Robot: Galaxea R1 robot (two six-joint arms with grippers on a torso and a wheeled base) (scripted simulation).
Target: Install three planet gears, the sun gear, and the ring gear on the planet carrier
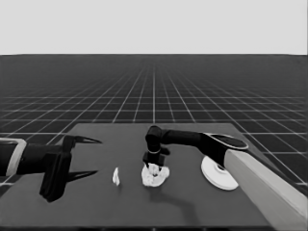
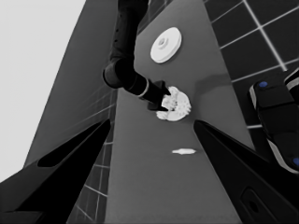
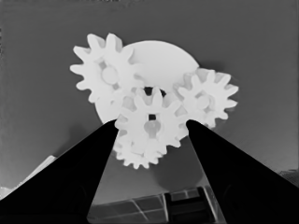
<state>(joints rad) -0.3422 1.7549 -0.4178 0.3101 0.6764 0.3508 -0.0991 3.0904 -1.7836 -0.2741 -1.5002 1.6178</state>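
Gears [image 3: 149,123] sit bunched on the smaller round part [image 3: 163,60] mid-table, and the right gripper [image 3: 150,126] pinches the middle gear, so a crooked push could jam teeth or bump its neighbours off, while the left gripper [image 1: 82,156] waits, fingers spread

planet gears [image 3: 152,123] white | larger round part [image 1: 217,174] white | table [image 1: 120,202] dark | floor [image 1: 154,91] pale-lined grid
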